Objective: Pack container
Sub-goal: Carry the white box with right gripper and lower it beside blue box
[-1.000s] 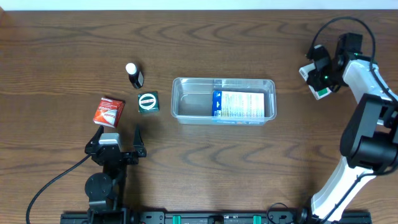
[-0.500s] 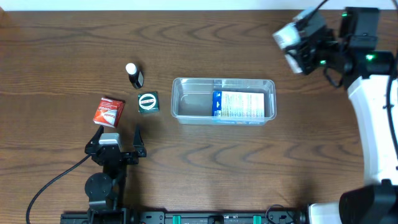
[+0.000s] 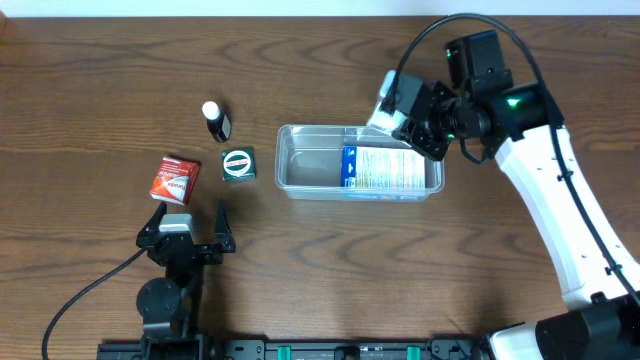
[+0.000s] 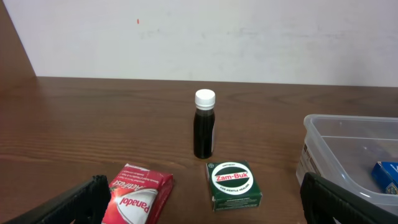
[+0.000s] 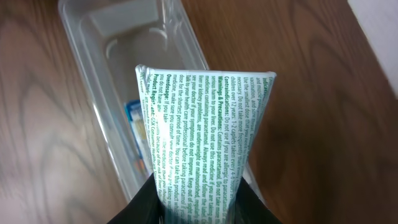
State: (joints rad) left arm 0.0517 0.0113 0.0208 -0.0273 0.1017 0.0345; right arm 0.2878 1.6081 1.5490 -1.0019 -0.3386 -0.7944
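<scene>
The right gripper (image 3: 408, 112) is clamped on a white box (image 5: 205, 137), held over the far right corner of the container (image 3: 310, 165) at mid-table, which holds a blue box (image 3: 385, 168), while the left gripper (image 3: 190, 210) sits with fingers apart near a red box (image 3: 175, 180), a green box (image 3: 238, 164) and a bottle (image 3: 216, 121).

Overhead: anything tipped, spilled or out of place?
Nothing stands out. Bottle upright, red box and green box flat beside the container, one blue-and-white box inside it, right gripper holding a white box over its rim.
</scene>
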